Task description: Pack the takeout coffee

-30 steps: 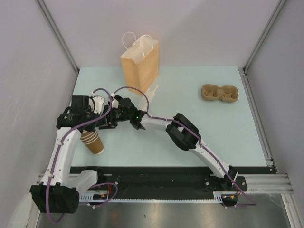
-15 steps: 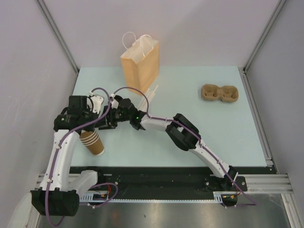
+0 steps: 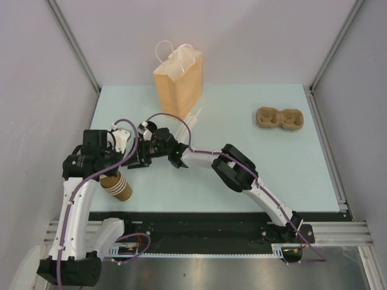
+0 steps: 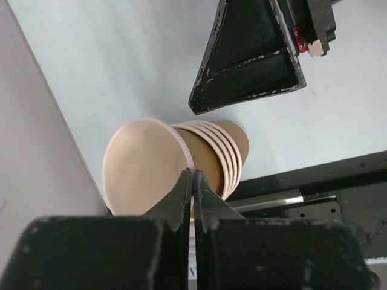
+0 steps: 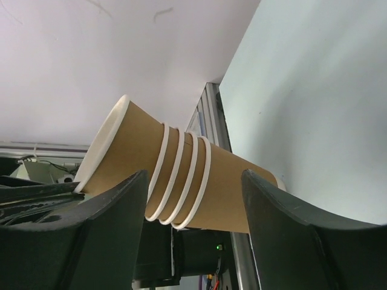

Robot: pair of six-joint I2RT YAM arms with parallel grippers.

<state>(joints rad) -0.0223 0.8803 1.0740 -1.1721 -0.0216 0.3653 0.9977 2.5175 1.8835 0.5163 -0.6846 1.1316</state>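
Note:
The lidded takeout coffee's black lid shows just behind my right gripper. A stack of nested lidless kraft cups [image 3: 118, 185] hangs tilted at the left front. My left gripper [image 3: 109, 176] is shut on the rim of the innermost cup, seen in the left wrist view [image 4: 193, 176] with the stack [image 4: 208, 154] beyond it. My right gripper [image 3: 135, 159] is open just right of the stack. In the right wrist view the gripper [image 5: 193, 176] has its fingers on either side of the stack [image 5: 181, 178], apart from it.
A tan paper bag [image 3: 179, 77] with handles stands upright at the back centre. A brown pulp cup carrier [image 3: 279, 118] lies at the back right. The grey side wall is close on the left, and the black rail [image 3: 199, 220] runs along the near edge.
My left arm has moved slightly nearer, carrying the cup stack with it. My right gripper has shifted slightly nearer, staying open.

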